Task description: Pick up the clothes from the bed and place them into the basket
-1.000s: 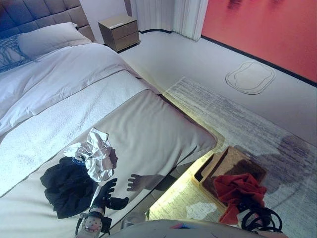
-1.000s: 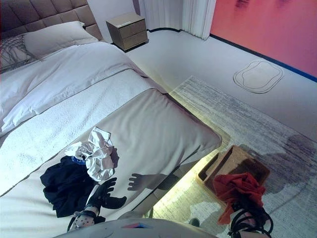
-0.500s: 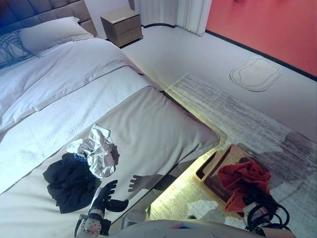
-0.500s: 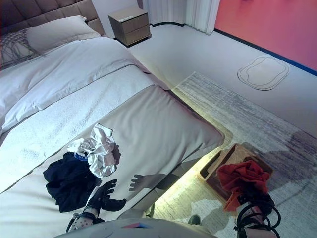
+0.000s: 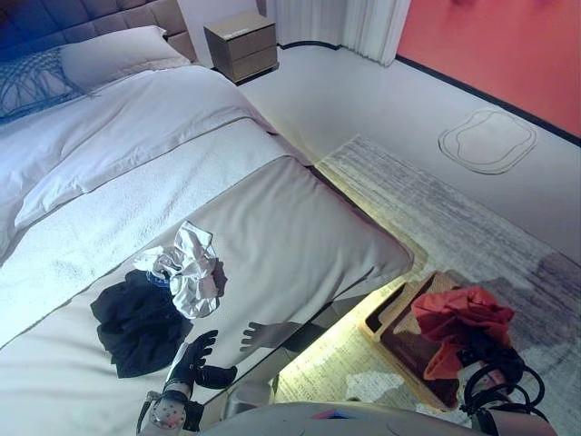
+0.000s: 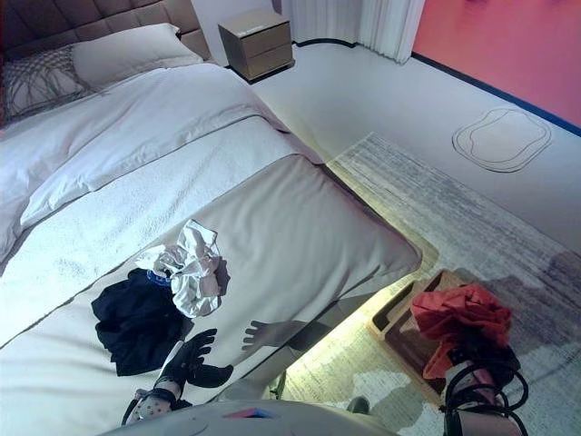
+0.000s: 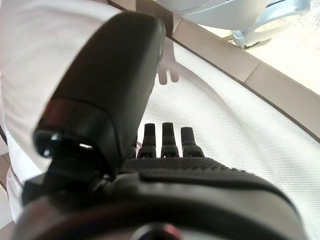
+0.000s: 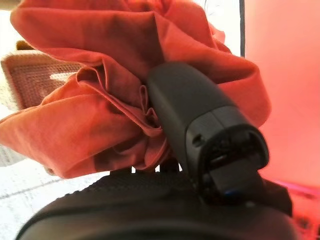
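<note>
A white and grey garment (image 5: 189, 268) and a black garment (image 5: 139, 315) lie bunched together near the foot of the bed (image 5: 272, 227). My left hand (image 5: 195, 359) is open with fingers spread, hovering above the bed just beside the black garment; it also shows in the left wrist view (image 7: 165, 140). My right hand (image 6: 481, 363) is shut on a red garment (image 5: 458, 322) and holds it over the brown wicker basket (image 5: 408, 318) on the floor by the bed. In the right wrist view the thumb (image 8: 200, 125) presses into the red cloth (image 8: 100, 100).
A patterned rug (image 5: 436, 209) lies under the basket. A wooden nightstand (image 5: 241, 34) stands by the headboard. Pillows (image 5: 109, 54) lie at the head of the bed. A pale oval mat (image 5: 486, 141) lies on the floor near the red wall.
The view has shifted. My right hand has carried the red garment to the right, further over the basket. The left hand has stayed put above the bed.
</note>
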Motion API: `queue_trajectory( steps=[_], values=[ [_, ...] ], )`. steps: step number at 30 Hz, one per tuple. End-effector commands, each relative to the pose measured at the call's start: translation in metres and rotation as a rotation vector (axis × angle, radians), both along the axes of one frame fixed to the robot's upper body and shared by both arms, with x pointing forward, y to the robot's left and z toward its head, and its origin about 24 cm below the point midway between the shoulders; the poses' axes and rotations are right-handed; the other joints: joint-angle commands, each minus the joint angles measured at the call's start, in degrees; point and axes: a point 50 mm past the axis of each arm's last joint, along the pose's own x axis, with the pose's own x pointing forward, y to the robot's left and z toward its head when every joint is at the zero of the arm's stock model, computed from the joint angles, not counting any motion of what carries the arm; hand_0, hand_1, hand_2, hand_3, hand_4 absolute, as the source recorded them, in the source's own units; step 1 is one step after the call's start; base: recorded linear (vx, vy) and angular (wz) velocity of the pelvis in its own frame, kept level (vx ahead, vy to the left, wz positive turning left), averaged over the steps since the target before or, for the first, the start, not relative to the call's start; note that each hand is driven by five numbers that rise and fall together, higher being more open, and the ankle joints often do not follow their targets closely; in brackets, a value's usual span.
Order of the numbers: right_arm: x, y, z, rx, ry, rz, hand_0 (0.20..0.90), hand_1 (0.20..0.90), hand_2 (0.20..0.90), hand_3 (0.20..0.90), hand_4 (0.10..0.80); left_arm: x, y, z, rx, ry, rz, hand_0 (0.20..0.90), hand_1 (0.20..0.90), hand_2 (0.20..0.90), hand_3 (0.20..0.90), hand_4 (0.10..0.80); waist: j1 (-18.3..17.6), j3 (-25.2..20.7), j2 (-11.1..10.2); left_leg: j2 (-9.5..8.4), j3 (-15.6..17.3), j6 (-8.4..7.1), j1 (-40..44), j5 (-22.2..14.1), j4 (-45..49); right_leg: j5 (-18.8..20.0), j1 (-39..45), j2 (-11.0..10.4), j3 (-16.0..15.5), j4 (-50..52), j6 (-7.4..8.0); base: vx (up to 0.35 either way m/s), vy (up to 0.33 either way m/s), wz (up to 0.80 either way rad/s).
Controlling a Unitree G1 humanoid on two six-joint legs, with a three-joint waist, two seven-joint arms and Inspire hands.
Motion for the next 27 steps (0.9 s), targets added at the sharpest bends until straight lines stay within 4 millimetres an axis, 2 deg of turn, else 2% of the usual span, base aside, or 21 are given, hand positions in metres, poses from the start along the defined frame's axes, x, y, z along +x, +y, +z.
queue_trajectory(
  steps=[1, 4, 9, 18, 27],
  values=[
    [0.024, -0.044, 0.047, -0.202, -0.101, -0.045, 0.9, 0.9, 0.9, 0.9, 0.8, 0.024, 0.012, 0.014, 0.037, -0.106, -0.041, 0.9, 0.9, 0.9, 0.9, 0.8, 1.54, -1.82, -0.73, 0.94, 1.5, -1.56, -2.36, -0.65, 0.35, -1.78, 1.28, -1.68, -0.5, 2.85, 1.94, 0.0, 0.0, 0.0],
    [0.02, -0.051, 0.049, -0.2, -0.08, -0.097, 0.9, 0.9, 0.9, 0.9, 0.8, 0.022, 0.012, 0.013, 0.035, -0.097, -0.042, 0.9, 0.9, 0.9, 0.9, 0.8, 1.58, -1.86, -0.63, 0.93, 1.38, -1.61, -2.15, -0.74, 0.28, -1.81, 1.41, -1.7, -0.55, 2.87, 1.99, 0.0, 0.0, 0.0],
    [0.023, -0.05, 0.05, -0.19, -0.085, -0.094, 0.9, 0.9, 0.9, 0.9, 0.8, 0.022, 0.009, 0.012, 0.031, -0.093, -0.043, 0.9, 0.9, 0.9, 0.9, 0.8, 1.39, -1.66, -0.37, 0.81, 1.16, -1.61, -1.9, -0.77, 0.18, -1.79, 1.31, -1.79, -0.51, 3.13, 1.94, 0.0, 0.0, 0.0],
    [0.027, -0.039, 0.043, -0.16, -0.095, -0.033, 0.9, 0.9, 0.9, 0.9, 0.8, 0.024, 0.006, 0.012, 0.024, -0.099, -0.041, 0.9, 0.9, 0.9, 0.9, 0.8, 1.1, -1.63, -0.35, 0.79, 1.31, -1.58, -1.51, -0.96, -0.01, -1.87, 1.31, -1.9, -0.54, 3.18, 1.96, 0.0, 0.0, 0.0],
    [0.019, -0.029, 0.029, -0.117, -0.054, 0.034, 0.9, 0.9, 0.9, 0.9, 0.8, 0.025, 0.008, 0.012, 0.021, -0.103, -0.012, 0.9, 0.9, 0.9, 0.9, 0.8, 1.6, -1.97, -0.7, 0.85, 1.25, -1.6, -1.23, -1.07, -0.16, -2.16, 1.63, -1.54, -1.0, 3.05, 1.77, -0.003, 0.001, 0.0]
  ],
)
